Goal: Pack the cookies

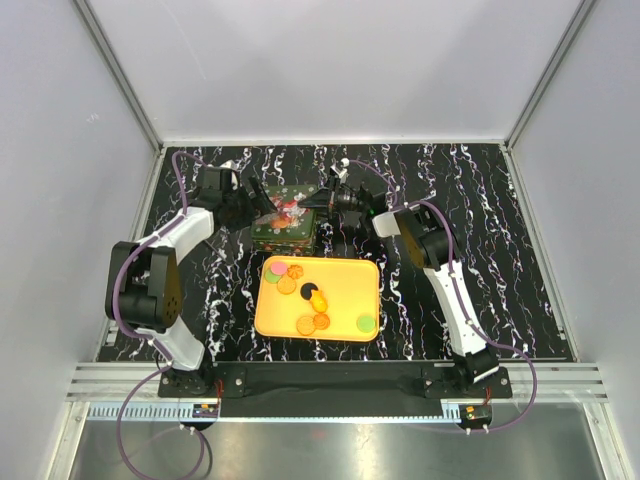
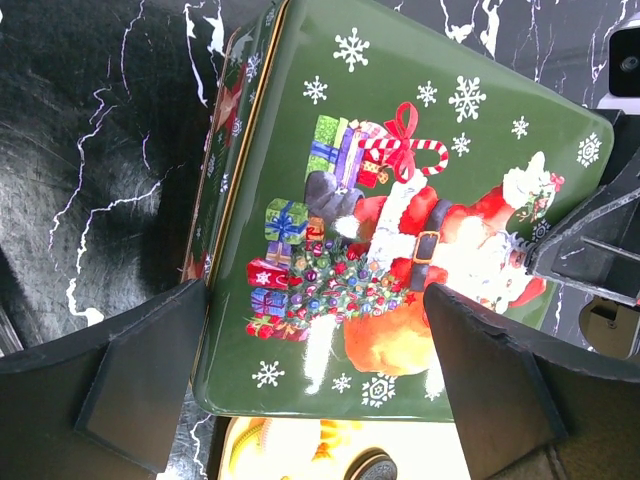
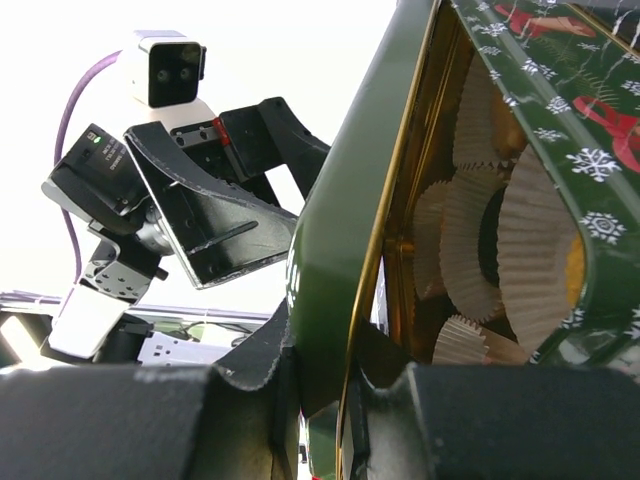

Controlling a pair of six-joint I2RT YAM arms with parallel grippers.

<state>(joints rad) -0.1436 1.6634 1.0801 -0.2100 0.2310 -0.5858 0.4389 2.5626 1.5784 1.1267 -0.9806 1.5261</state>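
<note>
The overhead view is evenly and brightly lit, and the marbled bench (image 1: 500,250) is rendered sharply. In the right wrist view the background is blown out to white, while the near fingers (image 3: 130,420) are left dark and blurred.

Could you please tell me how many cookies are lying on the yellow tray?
9 cookies on the tray: pink, green and two orange at its far-left corner; black and yellow mid-tray; two orange by the near edge; green near-right. Overlaps may hide more.
</note>
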